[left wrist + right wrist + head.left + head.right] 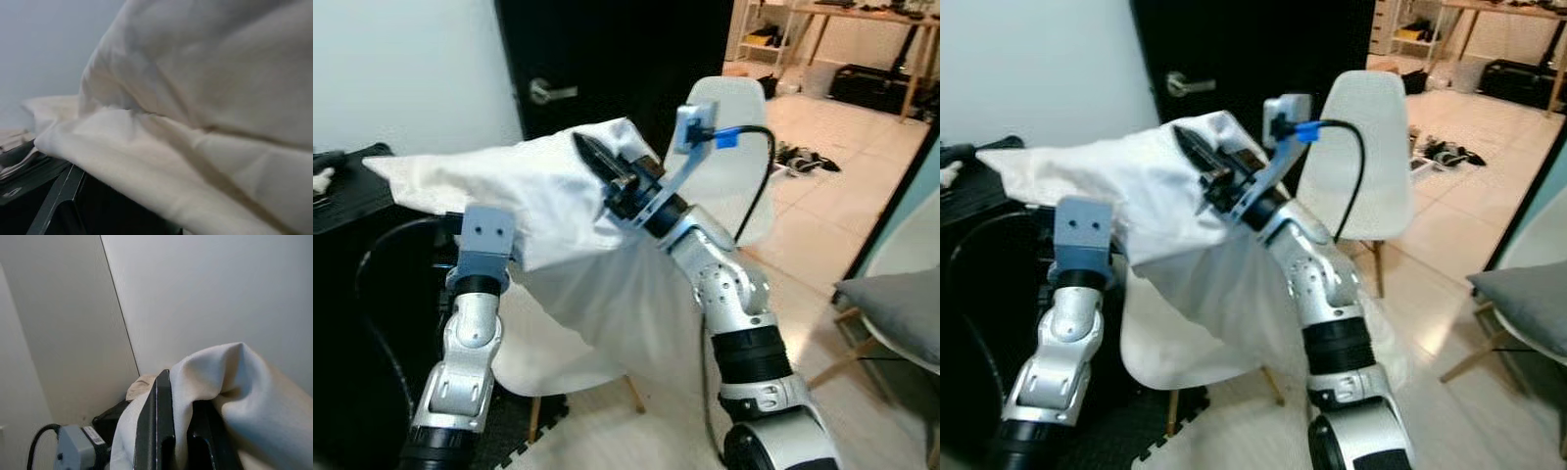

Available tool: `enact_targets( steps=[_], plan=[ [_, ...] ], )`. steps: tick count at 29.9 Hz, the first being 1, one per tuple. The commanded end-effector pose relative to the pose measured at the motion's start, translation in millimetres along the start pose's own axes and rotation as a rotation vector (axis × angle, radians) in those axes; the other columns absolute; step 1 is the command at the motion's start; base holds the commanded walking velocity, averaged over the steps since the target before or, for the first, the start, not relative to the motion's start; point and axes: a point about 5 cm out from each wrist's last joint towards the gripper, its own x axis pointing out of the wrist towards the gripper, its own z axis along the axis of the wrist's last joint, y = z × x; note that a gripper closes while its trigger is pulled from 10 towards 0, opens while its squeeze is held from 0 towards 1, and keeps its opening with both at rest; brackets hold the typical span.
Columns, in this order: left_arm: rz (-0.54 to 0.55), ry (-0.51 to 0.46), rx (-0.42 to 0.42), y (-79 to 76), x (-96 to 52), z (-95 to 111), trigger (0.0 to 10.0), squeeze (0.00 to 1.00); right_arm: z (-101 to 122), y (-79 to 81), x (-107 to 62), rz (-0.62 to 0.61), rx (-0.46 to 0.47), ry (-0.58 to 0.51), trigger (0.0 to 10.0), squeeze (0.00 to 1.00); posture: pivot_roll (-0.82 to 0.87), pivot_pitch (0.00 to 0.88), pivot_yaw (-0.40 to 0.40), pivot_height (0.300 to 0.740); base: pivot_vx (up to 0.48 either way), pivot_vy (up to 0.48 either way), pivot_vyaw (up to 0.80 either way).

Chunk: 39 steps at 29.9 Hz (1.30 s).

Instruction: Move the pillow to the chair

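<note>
The left gripper (pixel 509 257) is tucked under the white pillow (pixel 524 191); I cannot tell if it is open. The pillow hangs in the air over a white chair (pixel 543 357). The right gripper (pixel 597 157) pinches the pillow's top between its fingers.

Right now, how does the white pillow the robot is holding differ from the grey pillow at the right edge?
The white pillow is lifted in the air, draped over both arms; the grey pillow rests on a seat. The white pillow hangs limp and wrinkled; the grey pillow looks plump and smooth. The right gripper pinches a fold of the white pillow, while nothing touches the grey pillow. Both are soft fabric cushions.
</note>
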Motion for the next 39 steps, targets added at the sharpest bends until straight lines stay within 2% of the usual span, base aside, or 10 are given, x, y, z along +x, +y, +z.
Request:
enact_targets(
  steps=[1,9,23,32,37,39],
  plan=[
    [-0.025,-0.023,-0.017,-5.2,0.1,7.0,10.0,0.00,10.9,11.1,7.1,0.068,-0.040,-0.048,10.0,0.00,-0.16,0.005,-0.007,0.740,0.345,0.000,0.00],
    [-0.031,-0.032,-0.015,-6.0,1.7,9.1,10.0,0.00,11.3,6.9,6.7,0.033,-0.026,-0.057,10.0,0.00,-0.16,0.000,-0.006,0.740,0.370,0.000,0.00],
    [-0.026,-0.040,-0.015,-5.9,2.7,11.1,10.0,0.00,16.9,7.2,8.0,0.044,-0.031,-0.081,10.0,0.00,-0.17,0.000,-0.013,0.740,0.385,0.000,0.00],
    [-0.013,-0.037,-0.017,-4.1,3.5,11.1,10.0,0.00,19.6,6.0,8.4,0.039,-0.028,-0.097,10.0,0.00,-0.16,0.000,-0.010,0.740,0.342,0.000,0.77],
    [-0.008,-0.035,-0.014,-4.2,3.6,10.8,10.0,0.00,18.0,4.8,8.6,0.024,-0.016,-0.094,10.0,0.00,-0.16,0.002,-0.009,0.740,0.000,0.000,0.00],
    [-0.013,-0.006,0.002,-5.5,2.9,5.3,10.0,0.00,12.6,3.4,8.4,0.006,-0.019,-0.064,10.0,0.00,-0.16,0.008,-0.006,0.740,0.000,0.000,0.00]
  ],
)
